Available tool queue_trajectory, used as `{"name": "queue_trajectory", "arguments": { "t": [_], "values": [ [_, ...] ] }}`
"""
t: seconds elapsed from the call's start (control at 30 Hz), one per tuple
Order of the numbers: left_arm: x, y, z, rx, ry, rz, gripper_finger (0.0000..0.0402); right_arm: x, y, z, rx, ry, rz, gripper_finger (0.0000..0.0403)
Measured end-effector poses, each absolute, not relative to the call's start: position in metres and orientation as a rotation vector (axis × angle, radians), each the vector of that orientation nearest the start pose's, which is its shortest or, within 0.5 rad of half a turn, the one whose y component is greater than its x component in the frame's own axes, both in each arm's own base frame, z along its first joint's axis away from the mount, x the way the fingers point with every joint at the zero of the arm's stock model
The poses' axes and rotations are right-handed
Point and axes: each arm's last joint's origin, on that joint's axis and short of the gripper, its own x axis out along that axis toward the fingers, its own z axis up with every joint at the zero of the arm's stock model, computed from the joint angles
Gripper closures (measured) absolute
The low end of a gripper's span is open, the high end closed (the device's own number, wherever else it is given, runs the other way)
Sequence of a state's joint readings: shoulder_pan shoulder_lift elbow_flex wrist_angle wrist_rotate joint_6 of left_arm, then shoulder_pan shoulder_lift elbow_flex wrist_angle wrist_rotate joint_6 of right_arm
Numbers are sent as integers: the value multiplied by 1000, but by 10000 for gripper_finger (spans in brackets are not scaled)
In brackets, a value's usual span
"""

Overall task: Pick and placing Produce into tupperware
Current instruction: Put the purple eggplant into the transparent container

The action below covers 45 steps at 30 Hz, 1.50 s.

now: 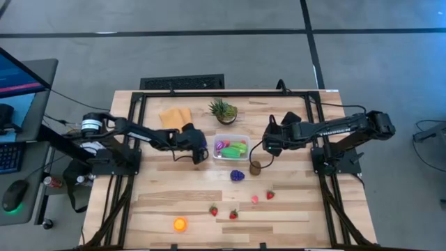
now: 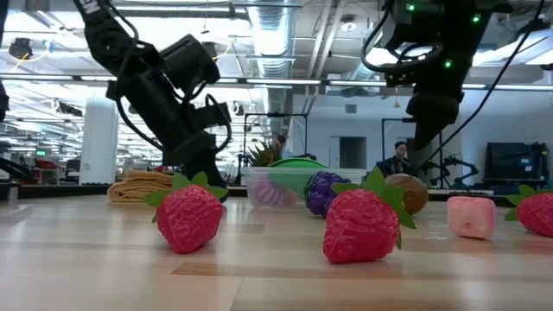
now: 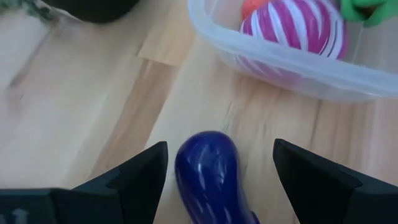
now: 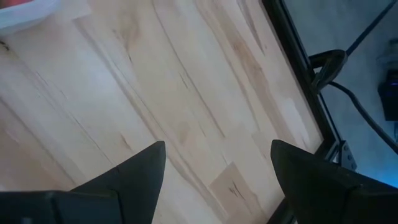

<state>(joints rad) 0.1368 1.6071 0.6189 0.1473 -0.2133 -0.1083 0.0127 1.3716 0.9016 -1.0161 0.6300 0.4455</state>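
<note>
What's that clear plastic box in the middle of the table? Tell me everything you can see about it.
The tupperware is a small, see-through plastic tub, rectangular with rounded corners and no lid. It sits flat and upright on the wooden table, just in front of the potted plant. Inside lie a pink-and-white striped toy, a green piece and something orange that is mostly hidden. The left gripper sits open close beside it, with a purple eggplant between its fingers on the table, apart from the tub.

Bright, even overhead light; left wrist view somewhat blurred.
</note>
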Motion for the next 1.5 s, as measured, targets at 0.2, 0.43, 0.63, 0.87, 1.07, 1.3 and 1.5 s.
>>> {"name": "queue_trajectory", "arguments": {
  "t": [0.2,0.43,0.63,0.87,1.07,1.3,1.5],
  "values": [
    [279,45,123,-73,855,378,118,221,-14,214,-118,1269,-792,117],
    [275,44,123,-94,896,396,118,221,-14,214,-118,1270,-792,117],
    [274,44,122,-97,899,394,139,222,-14,214,-116,1267,-792,116],
    [274,44,122,-97,899,392,201,222,-14,214,-116,1267,-792,117],
    [274,44,122,-91,899,389,238,222,-14,214,-116,1267,-791,117],
    [277,44,125,-71,865,378,262,222,-14,214,-116,1267,-792,117],
    [280,44,127,-66,827,353,257,222,-14,214,-116,1267,-792,117]
  ]
}}
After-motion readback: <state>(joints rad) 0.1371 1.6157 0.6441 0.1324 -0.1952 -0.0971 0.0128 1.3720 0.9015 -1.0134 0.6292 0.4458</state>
